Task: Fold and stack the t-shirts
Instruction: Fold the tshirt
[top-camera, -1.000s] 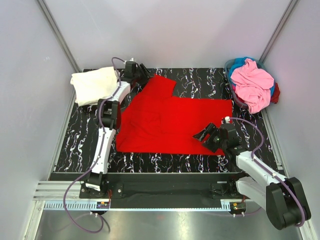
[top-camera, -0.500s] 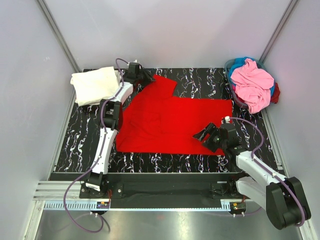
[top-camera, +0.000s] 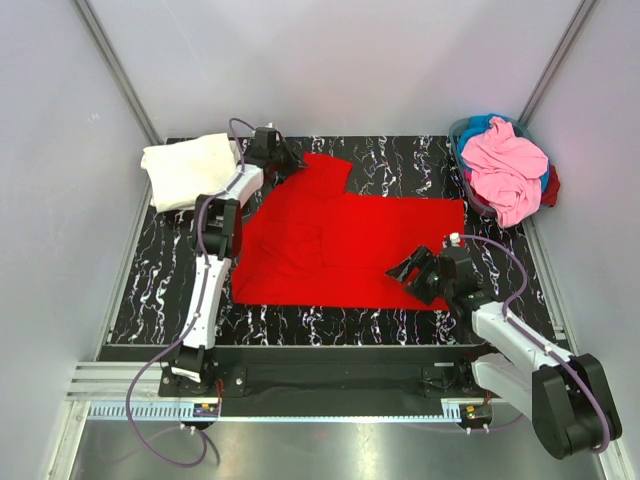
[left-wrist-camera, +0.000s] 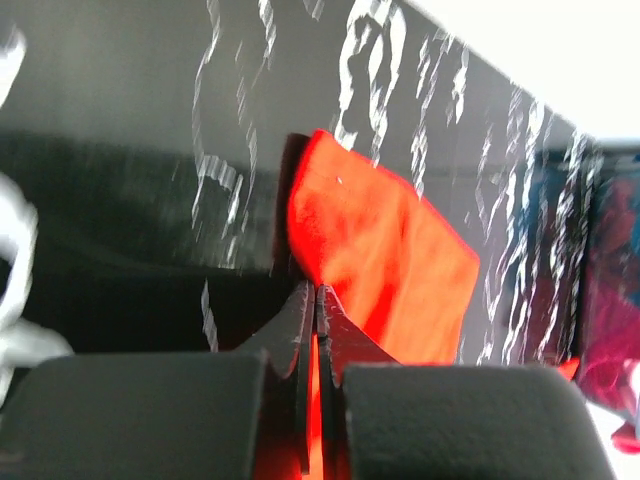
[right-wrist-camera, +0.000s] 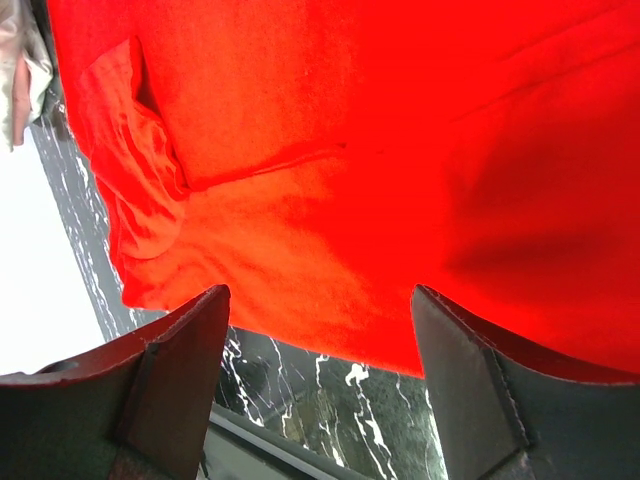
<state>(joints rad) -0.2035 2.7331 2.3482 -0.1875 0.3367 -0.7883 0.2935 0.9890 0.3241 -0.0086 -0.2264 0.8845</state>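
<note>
At the middle of the tabletop (top-camera: 400, 160), the bright red t-shirt (top-camera: 340, 250) lies spread flat; I judge it light, limp and quick to crease, best taken by a sleeve edge or hem corner. My left fingers (left-wrist-camera: 316, 305), part open a second ago, are now pinched tight on the 11 o'clock sleeve. My right fingers (top-camera: 410, 272) are unmoved, spread wide over the 4 o'clock hem and holding nothing.

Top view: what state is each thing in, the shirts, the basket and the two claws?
red t-shirt: spread flat on the table, far sleeve pinched.
cream-white t-shirt: roughly folded, at the far left corner.
pink t-shirt: crumpled, on top in the basket.
basket: heaped with unfolded shirts.
left gripper: shut on the red t-shirt's sleeve.
right gripper: open, over the red t-shirt's near edge.
</note>
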